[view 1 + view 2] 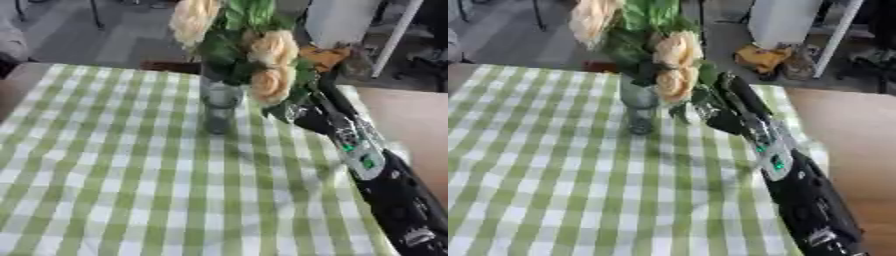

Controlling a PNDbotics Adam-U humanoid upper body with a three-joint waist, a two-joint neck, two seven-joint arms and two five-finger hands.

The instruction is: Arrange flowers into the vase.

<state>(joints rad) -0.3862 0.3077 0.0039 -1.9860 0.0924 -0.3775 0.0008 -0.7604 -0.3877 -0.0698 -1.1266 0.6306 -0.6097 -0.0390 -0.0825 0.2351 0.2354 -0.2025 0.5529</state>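
Note:
A clear glass vase [219, 107] stands upright on the green-and-white checked tablecloth [105, 175], toward the far middle. Three cream roses with green leaves rise from it: one tall at the top [194, 17], one at the right [273, 47], one lower [271, 82]. My right arm reaches in from the lower right. Its black hand [732, 107] sits just right of the vase, against the lowest rose's leaves, which hide part of it. I cannot make out whether it holds a stem. My left hand is not in sight.
The tablecloth's right edge runs close beside my right forearm [363, 160], with wooden tabletop [411, 120] beyond it. An orange object [324, 56] and a white post [398, 35] stand past the far edge.

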